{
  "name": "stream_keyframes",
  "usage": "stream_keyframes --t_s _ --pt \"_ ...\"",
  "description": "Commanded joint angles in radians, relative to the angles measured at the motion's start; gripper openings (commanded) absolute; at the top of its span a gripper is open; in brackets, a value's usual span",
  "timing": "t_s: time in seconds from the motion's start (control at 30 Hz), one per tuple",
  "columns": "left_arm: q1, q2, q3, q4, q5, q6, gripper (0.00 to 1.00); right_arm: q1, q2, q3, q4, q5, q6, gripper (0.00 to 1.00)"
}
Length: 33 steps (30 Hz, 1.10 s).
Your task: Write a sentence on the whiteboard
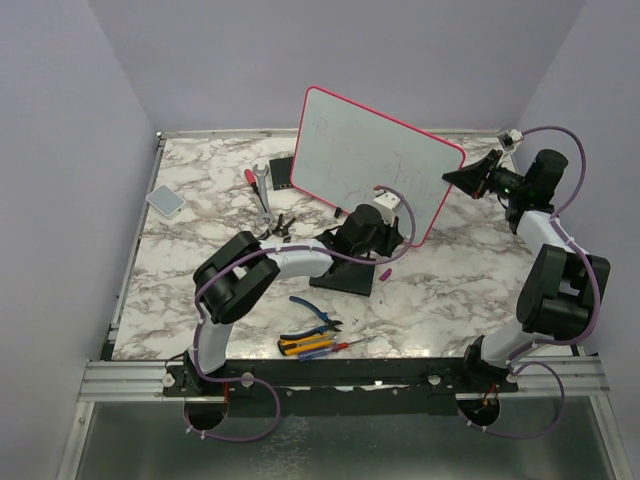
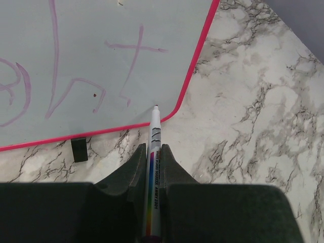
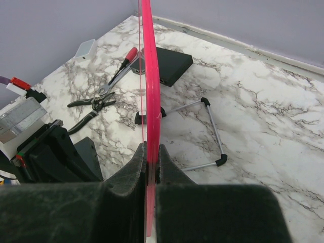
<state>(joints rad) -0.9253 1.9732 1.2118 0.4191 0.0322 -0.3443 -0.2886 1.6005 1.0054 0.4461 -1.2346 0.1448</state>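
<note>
the right fingers are clenched on the whiteboard edge, and we judge that grip must be firm so the board cannot swing. the left fingers, clamped on the marker, should press lightly and stroke evenly beside the sentence. the board stands tilted at the tabletop's 12 to 1 o'clock. its long axis runs 10 to 4 o'clock and its face turns toward 7 o'clock. we cannot tell whether the tip touches.

The left arm is stretching forward low over the middle, the left gripper pinching a marker tightly. The right arm is folding upward and inward, the right gripper clamping the whiteboard edge.
</note>
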Motion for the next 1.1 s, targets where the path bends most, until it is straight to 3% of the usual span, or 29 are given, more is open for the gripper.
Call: stream_keyframes --t_s 0.0,0.73,1.07 --pt "-0.007 0.024 0.024 0.021 -0.05 0.004 0.0 0.024 0.015 -0.017 -0.074 0.007 -0.063 0.01" --pt "-0.008 0.035 0.027 0.024 -0.076 -0.002 0.0 0.024 0.015 -0.017 -0.074 0.009 -0.063 0.01" --pt "-0.021 -0.056 -0.015 0.035 0.046 -0.004 0.0 0.023 0.015 -0.009 -0.099 0.012 -0.081 0.01"
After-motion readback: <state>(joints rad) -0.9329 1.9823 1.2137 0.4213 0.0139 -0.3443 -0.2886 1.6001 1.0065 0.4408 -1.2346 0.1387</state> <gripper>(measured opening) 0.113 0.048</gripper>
